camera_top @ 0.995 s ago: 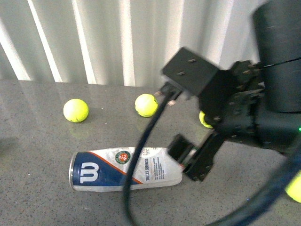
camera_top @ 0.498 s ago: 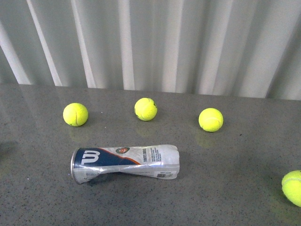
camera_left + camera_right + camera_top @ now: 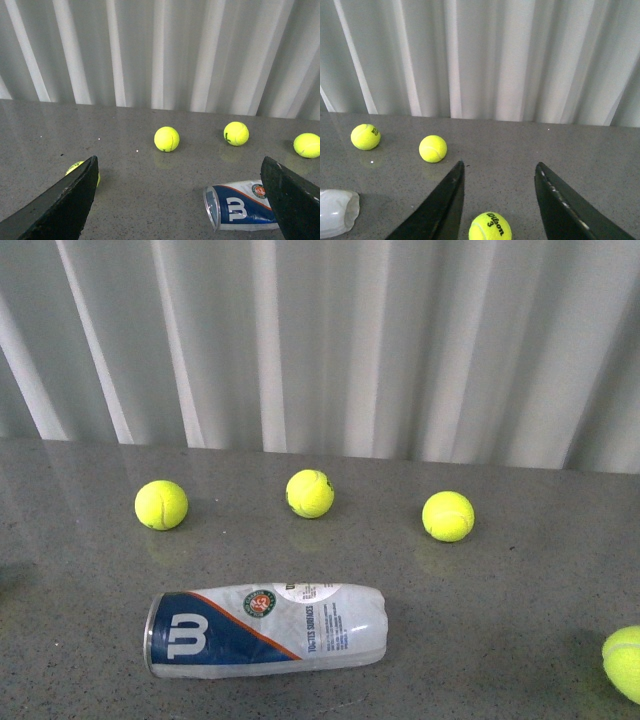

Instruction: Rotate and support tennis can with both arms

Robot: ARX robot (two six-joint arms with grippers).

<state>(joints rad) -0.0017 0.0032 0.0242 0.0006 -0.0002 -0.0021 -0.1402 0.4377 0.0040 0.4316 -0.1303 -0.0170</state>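
Tennis can point(image 3: 265, 630) is being left lying sideways on the grey table point(image 3: 80, 540), untouched. Left gripper point(image 3: 179, 162) and right gripper point(image 3: 499, 167) are being held spread, empty. If it is being pinched unevenly, the dented wall could be buckled or the can sent rolling.

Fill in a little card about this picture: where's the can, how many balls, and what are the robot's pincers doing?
can: lying on its side on the table, W end to the left, untouched
balls: four in front view; three in a row behind the can, one at the right edge
left pincer: open, empty
right pincer: open, empty; a ball shows between its fingers
backdrop: white curtain
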